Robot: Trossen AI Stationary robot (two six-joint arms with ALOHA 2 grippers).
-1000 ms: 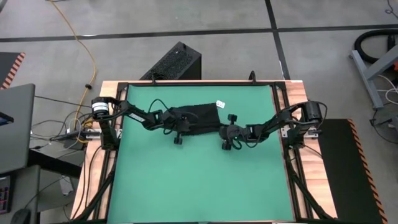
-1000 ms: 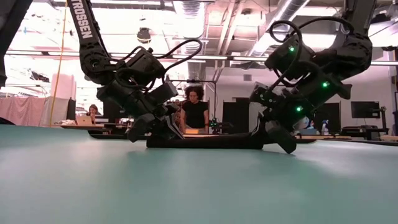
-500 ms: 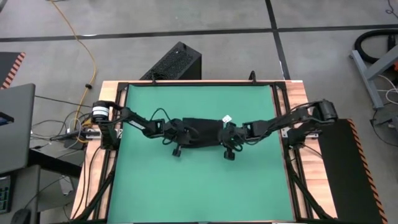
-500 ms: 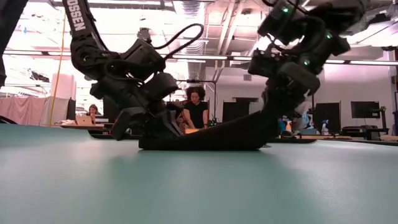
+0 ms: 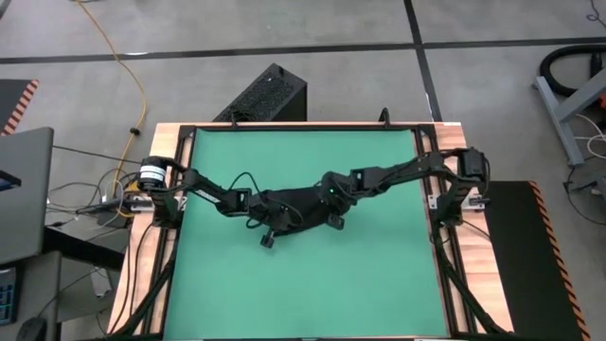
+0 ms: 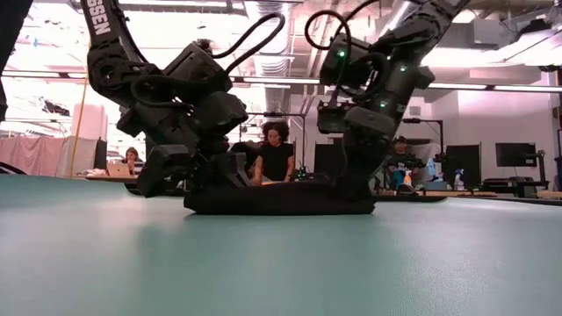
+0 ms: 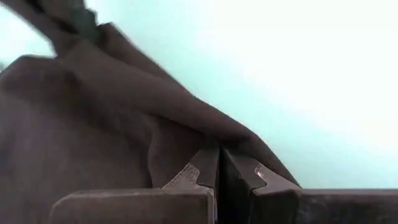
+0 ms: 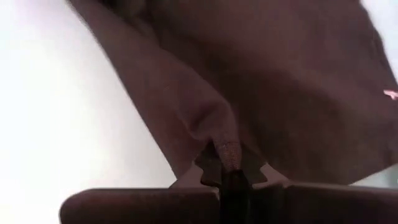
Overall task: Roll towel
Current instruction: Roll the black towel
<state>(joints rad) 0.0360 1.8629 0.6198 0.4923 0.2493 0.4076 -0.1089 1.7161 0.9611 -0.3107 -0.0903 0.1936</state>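
Observation:
The black towel (image 5: 295,206) lies bunched in a low strip (image 6: 281,198) on the green mat (image 5: 303,284), near its middle. My left gripper (image 5: 268,214) is shut on the towel's left end; its wrist view shows the fingers (image 7: 217,158) closed on cloth. My right gripper (image 5: 330,201) is shut on the towel's right end, and its wrist view shows it (image 8: 227,165) with a ridge of cloth running away from the fingertips. My left gripper pinches a gathered edge of the towel (image 7: 208,138) at its left end between both fingers, slanting down from the table's left. That end rests low on the mat; how many layers it has I cannot tell. My right gripper pinches a raised fold of the towel (image 8: 219,134) at its right end between its fingertips, pointing steeply down from the table's right. The cloth below the fingers reaches the mat and lies slack.
Bare green mat stretches wide toward the near edge (image 5: 303,303) and the far edge (image 5: 303,142). A black frame (image 5: 431,170) borders the mat. A black box (image 5: 265,95) stands on the floor beyond the table. People (image 6: 275,158) sit in the room behind.
Both grippers have dragged the towel toward the table's near edge. My right gripper rose with the right end, tipped steeply downward and went left, so the towel's right end lifted off the mat, the strip now shorter and bunched.

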